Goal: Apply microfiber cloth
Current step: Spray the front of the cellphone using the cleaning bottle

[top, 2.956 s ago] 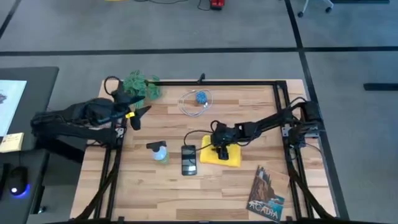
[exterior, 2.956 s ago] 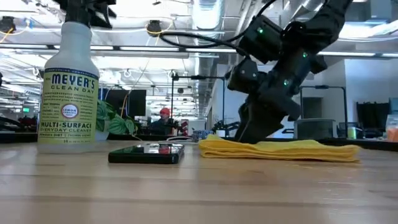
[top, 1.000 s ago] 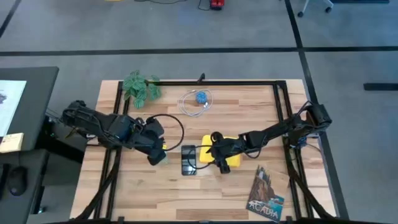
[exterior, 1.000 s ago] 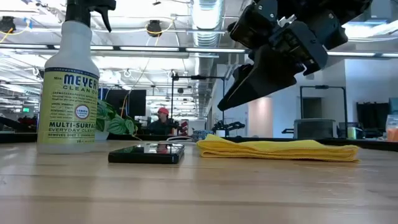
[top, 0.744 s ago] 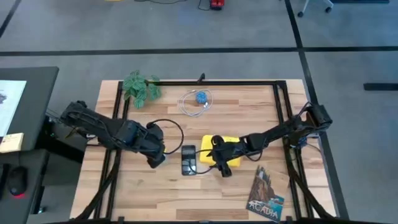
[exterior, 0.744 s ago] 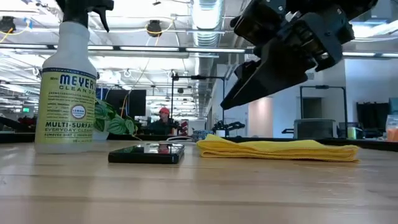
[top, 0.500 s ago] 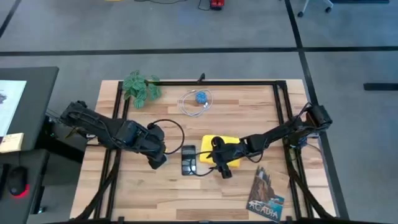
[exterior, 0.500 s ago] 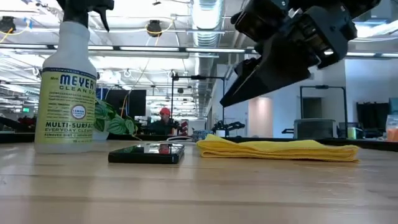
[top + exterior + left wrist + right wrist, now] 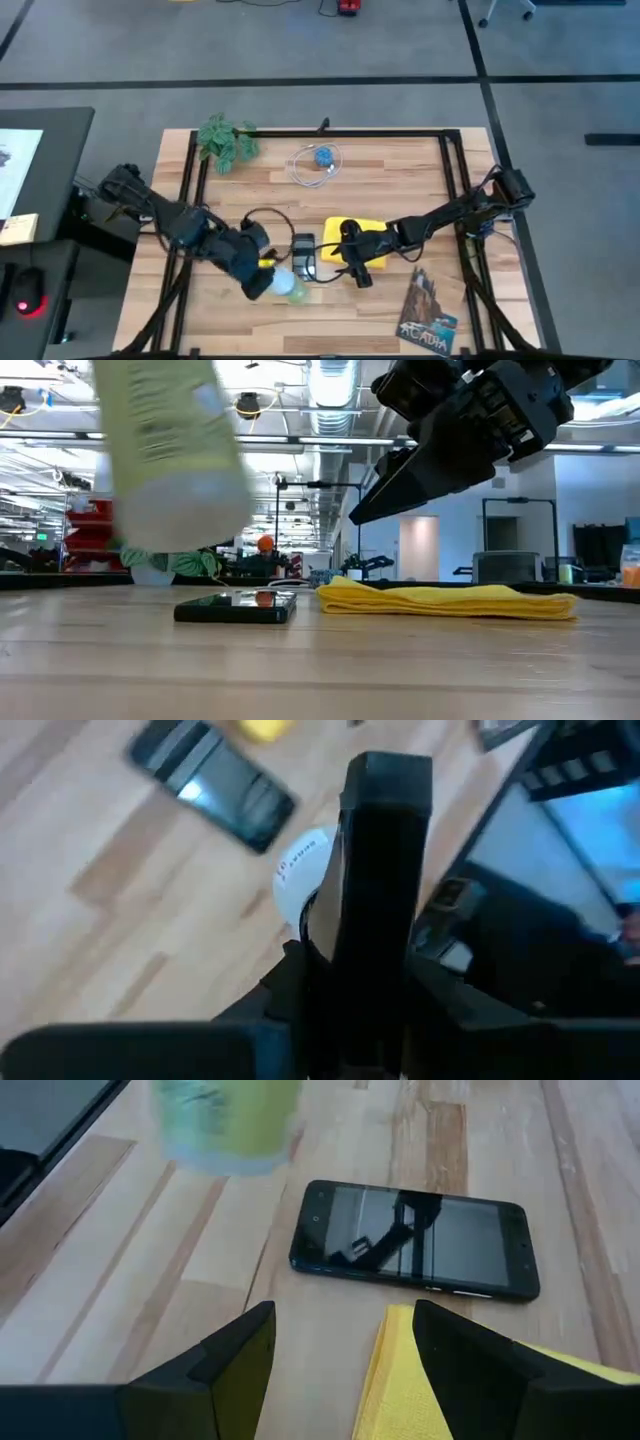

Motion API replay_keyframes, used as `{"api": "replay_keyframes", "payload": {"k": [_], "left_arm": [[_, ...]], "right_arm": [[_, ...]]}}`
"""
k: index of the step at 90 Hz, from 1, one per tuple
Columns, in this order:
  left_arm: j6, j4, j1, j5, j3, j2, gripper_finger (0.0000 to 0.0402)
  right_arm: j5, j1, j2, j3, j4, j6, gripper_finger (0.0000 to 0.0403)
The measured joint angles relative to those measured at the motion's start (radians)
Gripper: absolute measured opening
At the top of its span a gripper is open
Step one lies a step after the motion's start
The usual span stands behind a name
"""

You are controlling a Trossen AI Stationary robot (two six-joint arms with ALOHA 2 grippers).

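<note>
Hovering with fingers spread above the microfiber cloth's [image 9: 362, 240] edge, the right gripper [image 9: 352, 262] holds nothing. That cloth lies mid-desk, just beside the smartphone [image 9: 303, 252]. Toward the desk's front edge, the left gripper [image 9: 262, 275] clamps a tilted spray bottle [image 9: 286, 284].

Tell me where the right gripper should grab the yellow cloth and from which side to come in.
Take the microfiber cloth at its folded edge nearest the smartphone, coming down from above. It lies flat on the table as a low folded stack, so a corner or edge pinch probably suits best. The right gripper hangs open over that edge; one finger sits over bare wood.
</note>
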Motion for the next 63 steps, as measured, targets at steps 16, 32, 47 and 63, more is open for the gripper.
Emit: {"api": "replay_keyframes", "payload": {"k": [16, 32, 47, 63], "left_arm": [[-0.026, -0.084, -0.068, 0.072, 0.065, 0.11, 0.0077], [0.008, -0.327, -0.079, 0.099, 0.287, 0.245, 0.0075], [0.084, -0.42, -0.067, 0.063, 0.463, 0.375, 0.0075], [0.141, -0.407, -0.052, 0.08, 0.528, 0.462, 0.0075]], "right_arm": [[0.0, 0.0, 0.0, 0.0, 0.007, 0.0, 0.0228], [0.0, 0.0, 0.0, 0.0, 0.008, 0.0, 0.0228], [0.0, 0.0, 0.0, 0.0, 0.008, 0.015, 0.0228], [0.0, 0.001, 0.0, 0.0, 0.008, 0.016, 0.0228]]}}
